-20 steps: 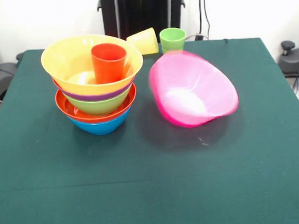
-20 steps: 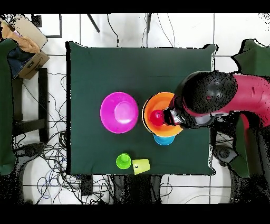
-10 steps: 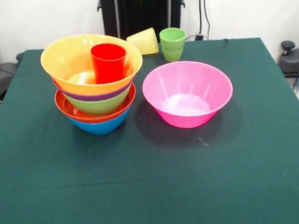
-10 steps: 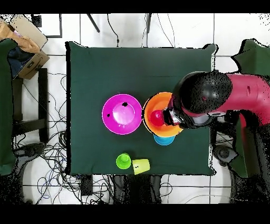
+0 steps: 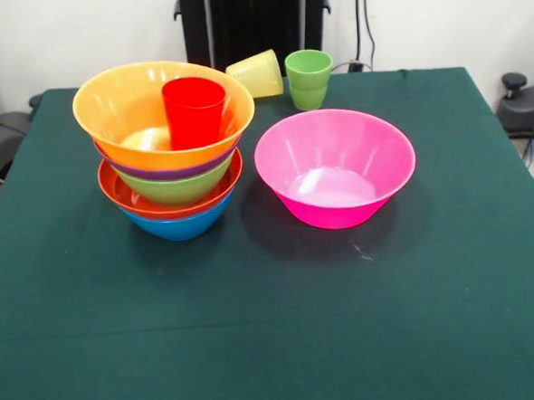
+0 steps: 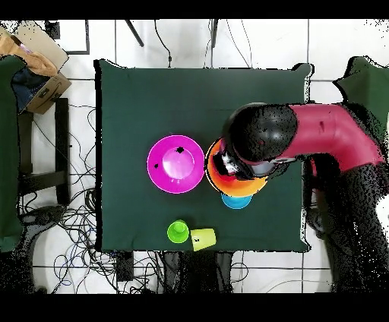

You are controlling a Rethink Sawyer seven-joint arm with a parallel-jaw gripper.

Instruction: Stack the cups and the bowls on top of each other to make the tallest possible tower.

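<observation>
The tower (image 5: 173, 183) stands at the left of the front view, its nested bowls showing blue, red-orange, green and purple rims. A yellow-orange bowl (image 5: 116, 109) tops it, and a red cup (image 5: 194, 111) stands upright inside. To its right a large pink bowl (image 5: 335, 167) sits upright on the cloth. Behind, a yellow cup (image 5: 257, 74) lies on its side next to an upright green cup (image 5: 308, 78). In the overhead view the arm's dark head covers most of the tower (image 6: 216, 181) and hides the red cup. The gripper (image 6: 226, 163) shows only as dark parts at the head's left edge.
The green table (image 5: 275, 326) is bare across its front half. In the overhead view the pink bowl (image 6: 176, 163) lies left of the tower, and the green cup (image 6: 178, 232) and yellow cup (image 6: 202, 239) sit near the bottom table edge. Cables and a cardboard box (image 6: 34, 57) lie off the table.
The pink bowl, tilted on its side a second ago, has settled upright. In the overhead view the arm's head has swung left over the tower and now hides the red cup.
</observation>
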